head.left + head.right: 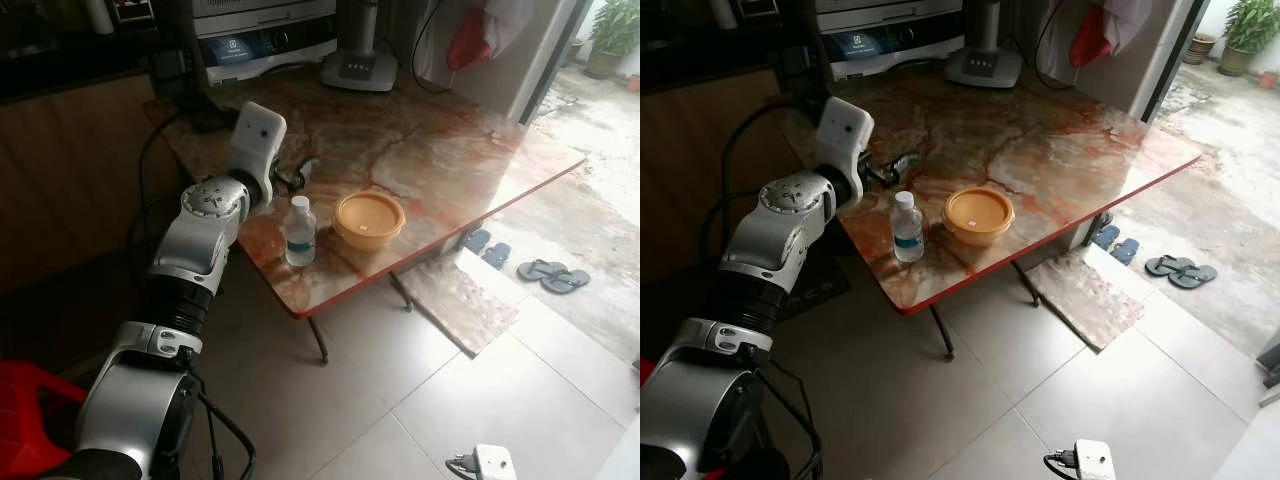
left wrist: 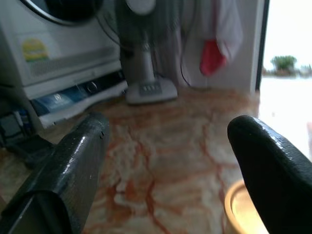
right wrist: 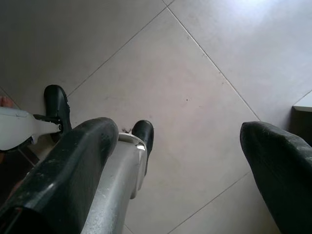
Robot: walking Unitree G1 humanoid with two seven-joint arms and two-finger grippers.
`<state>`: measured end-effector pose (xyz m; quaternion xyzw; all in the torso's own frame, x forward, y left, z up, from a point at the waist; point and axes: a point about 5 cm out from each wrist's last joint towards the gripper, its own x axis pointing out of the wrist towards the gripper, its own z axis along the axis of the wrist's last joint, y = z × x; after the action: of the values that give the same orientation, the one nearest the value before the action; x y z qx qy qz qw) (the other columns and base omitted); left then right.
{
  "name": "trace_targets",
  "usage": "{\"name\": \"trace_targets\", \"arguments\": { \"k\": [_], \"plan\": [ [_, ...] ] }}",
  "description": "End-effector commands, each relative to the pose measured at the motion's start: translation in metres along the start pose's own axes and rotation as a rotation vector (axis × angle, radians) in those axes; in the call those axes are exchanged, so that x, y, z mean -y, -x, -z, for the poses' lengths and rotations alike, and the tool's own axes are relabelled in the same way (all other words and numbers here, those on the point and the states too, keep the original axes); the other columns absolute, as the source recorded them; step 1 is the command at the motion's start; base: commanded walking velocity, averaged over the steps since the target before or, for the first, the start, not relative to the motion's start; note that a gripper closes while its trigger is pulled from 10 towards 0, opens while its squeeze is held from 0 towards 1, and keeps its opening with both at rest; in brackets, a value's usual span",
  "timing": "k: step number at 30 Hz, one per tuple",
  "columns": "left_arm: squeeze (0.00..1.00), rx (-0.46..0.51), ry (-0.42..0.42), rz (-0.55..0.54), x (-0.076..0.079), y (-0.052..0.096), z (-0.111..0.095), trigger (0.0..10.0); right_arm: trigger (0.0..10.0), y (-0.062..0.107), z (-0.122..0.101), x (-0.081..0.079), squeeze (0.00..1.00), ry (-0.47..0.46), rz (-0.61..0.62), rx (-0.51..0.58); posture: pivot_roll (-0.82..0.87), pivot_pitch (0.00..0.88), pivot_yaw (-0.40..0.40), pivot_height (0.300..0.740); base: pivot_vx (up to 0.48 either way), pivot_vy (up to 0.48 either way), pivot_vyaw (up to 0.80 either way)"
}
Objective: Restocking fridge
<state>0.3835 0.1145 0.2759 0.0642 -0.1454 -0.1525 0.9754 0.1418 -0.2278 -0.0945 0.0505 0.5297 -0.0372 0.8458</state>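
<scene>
Our left gripper (image 1: pixel 902 163) hovers spread and empty above the marble table (image 1: pixel 1060 140). Just beside its fingertips stands the water bottle (image 1: pixel 907 228), label unreadable, next to an orange bowl (image 1: pixel 978 215). Our right gripper (image 3: pixel 180 161) hangs spread over floor tiles.

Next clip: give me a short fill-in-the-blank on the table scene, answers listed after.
1. The water bottle stands ____ on the marble table.
2. The bowl beside it is ____ in colour.
3. The left end effector hovers with its fingers ____.
Answers: upright; orange; open
</scene>
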Motion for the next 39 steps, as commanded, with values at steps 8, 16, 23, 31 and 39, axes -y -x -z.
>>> {"name": "trace_targets", "arguments": {
  "k": [8, 16, 23, 31, 39],
  "plan": [
    [0.0, 0.19, -0.055, -0.077, -0.002, 0.016, 0.014, 10.0, 10.0, 0.0, 0.002, 0.001, 0.0, -0.007, 0.014, 0.001, 0.02, 0.0, -0.019, 0.74, 0.0, 0.0, 0.0],
    [0.0, 0.141, -0.079, -0.147, -0.019, 0.056, 0.053, 10.0, 10.0, 0.001, 0.015, 0.0, 0.0, -0.04, 0.02, -0.008, 0.01, 0.0, 0.017, 0.74, 0.0, 0.0, 0.0],
    [0.0, 0.15, -0.111, -0.133, -0.018, 0.076, 0.061, 10.0, 10.0, 0.005, 0.036, 0.001, 0.0, -0.094, 0.05, -0.041, 0.01, 0.0, 0.024, 0.74, 0.0, 0.0, 0.0],
    [0.0, 0.158, -0.052, 0.024, 0.021, 0.093, 0.049, 10.0, 10.0, 0.012, 0.058, 0.011, 0.0, -0.072, 0.102, -0.069, 0.02, 0.0, 0.019, 0.74, 0.0, 0.0, 0.0],
    [0.0, 0.141, -0.074, -0.063, 0.007, 0.108, 0.039, 10.0, 10.0, 0.016, 0.067, 0.017, 0.0, -0.142, 0.151, -0.049, 0.02, 0.021, 0.012, 0.74, 0.0, 0.0, 0.0]
  ]
}}
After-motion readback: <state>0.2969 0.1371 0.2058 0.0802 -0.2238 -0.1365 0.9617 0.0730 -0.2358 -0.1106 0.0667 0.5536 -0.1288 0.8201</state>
